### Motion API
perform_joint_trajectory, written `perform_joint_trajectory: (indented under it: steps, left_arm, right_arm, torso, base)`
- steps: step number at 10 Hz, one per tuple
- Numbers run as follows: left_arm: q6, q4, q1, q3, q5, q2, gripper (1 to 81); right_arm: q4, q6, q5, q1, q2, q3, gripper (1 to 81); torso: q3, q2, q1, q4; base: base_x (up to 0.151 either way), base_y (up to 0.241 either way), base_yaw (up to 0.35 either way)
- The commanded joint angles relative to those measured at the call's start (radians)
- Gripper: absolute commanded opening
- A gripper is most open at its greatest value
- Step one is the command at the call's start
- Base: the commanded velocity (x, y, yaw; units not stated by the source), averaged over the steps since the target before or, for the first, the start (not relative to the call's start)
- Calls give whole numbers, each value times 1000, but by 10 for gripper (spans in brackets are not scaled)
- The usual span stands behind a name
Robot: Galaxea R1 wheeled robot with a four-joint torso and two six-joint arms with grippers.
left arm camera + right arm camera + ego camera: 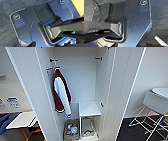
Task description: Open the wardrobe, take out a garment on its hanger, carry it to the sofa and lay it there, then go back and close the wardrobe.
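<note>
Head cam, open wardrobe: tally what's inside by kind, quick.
Inside the wardrobe, head view:
maroon jacket with white sleeves: 1
white hanger carrying it: 1
black hooks: 2
white shelf unit: 1
basket on the bottom, contents unclear: 1
Total: 6

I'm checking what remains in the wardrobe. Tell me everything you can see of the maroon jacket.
The maroon jacket hangs inside the open wardrobe, on its left side, from a white hanger caught on a black hook. Its body is maroon, its sleeves white with dark striped cuffs. It looks like soft fabric, hangs straight down turned sideways, and ends above a basket on the wardrobe floor.
</note>
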Motion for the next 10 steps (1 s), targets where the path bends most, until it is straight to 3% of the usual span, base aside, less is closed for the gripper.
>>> perform_joint_trajectory:
  steps: [1,5,10]
  left_arm:
    - [3,9,-39,-3,41,2,811]
    - [3,9,-39,-3,41,5,811]
    - [-3,0,-35,-3,41,2,811]
  right_arm:
    - [1,1,-52,27,-1,1,811]
    - [0,1,-52,27,-2,1,811]
    - [1,-2,-52,26,-2,0,811]
  torso:
    - [0,0,1,0]
    - [0,0,1,0]
    - [0,0,1,0]
  base:
    - [0,0,274]
    - [0,0,245]
    - [0,0,20]
